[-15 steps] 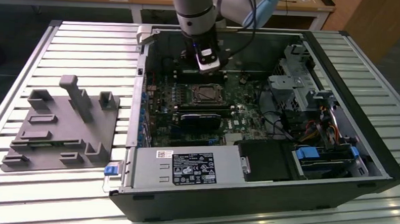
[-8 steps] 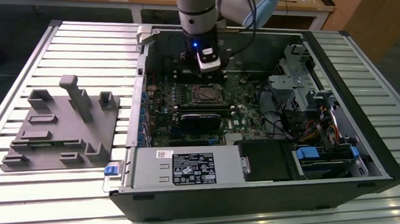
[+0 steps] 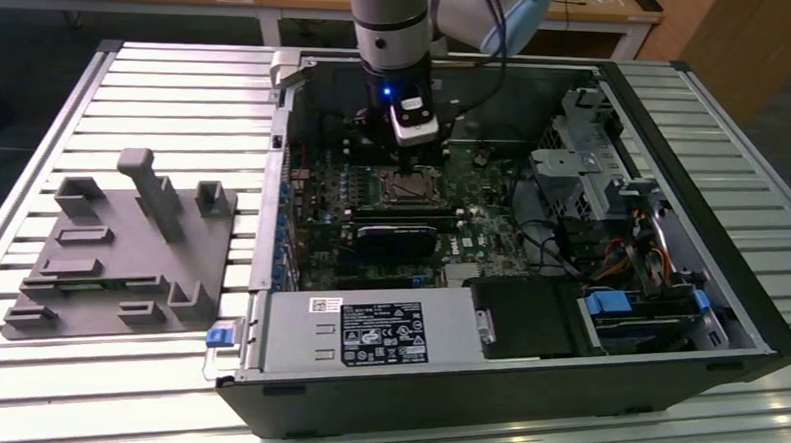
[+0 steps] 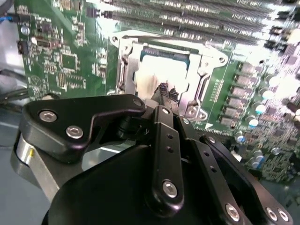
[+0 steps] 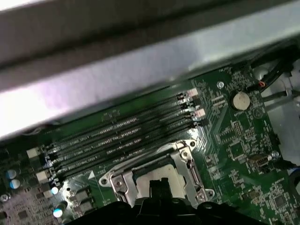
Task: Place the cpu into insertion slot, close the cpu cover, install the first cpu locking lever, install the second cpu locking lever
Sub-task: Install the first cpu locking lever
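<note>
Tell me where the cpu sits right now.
In both wrist views the cpu lies in the insertion slot, framed by the cpu cover, beside the memory slots, just beyond the gripper.

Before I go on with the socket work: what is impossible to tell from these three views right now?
- Locking levers' state: both wrist views, the gripper covers the near rim of the cpu cover.
- Whether the fingertips touch the cpu: second wrist view, glare.
- Insertion slot detail: exterior view, too small.
</note>
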`<state>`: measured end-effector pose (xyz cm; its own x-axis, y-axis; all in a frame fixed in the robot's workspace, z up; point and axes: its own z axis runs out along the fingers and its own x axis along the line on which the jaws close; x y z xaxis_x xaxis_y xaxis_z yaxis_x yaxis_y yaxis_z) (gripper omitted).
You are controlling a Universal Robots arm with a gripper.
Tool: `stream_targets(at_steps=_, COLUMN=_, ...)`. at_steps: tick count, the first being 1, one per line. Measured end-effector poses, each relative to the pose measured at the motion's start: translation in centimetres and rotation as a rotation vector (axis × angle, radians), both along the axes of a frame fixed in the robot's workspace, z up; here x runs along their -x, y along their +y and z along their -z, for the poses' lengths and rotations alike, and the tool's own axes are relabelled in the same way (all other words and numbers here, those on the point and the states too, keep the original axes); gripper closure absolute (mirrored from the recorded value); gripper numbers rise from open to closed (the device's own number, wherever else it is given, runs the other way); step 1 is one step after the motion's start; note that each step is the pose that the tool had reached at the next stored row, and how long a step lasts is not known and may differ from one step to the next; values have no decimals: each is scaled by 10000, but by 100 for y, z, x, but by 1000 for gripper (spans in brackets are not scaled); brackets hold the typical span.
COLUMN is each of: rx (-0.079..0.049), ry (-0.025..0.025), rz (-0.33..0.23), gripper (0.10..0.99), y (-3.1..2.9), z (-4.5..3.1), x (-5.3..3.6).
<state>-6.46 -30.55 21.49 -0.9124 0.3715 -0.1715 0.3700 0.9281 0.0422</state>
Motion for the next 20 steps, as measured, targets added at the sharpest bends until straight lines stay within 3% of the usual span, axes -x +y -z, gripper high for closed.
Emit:
stream_targets(at_steps=9, rx=255, ry=7, rz=3, gripper=980, y=-68, z=4, x=0)
stream_targets(at_steps=16, rx=260, ry=6, rz=-28, gripper=980, y=-68, z=-2, x=0)
stream_targets(at_steps=20, rx=260, ry=6, rz=-62, gripper=980, y=-68, z=-67, x=0)
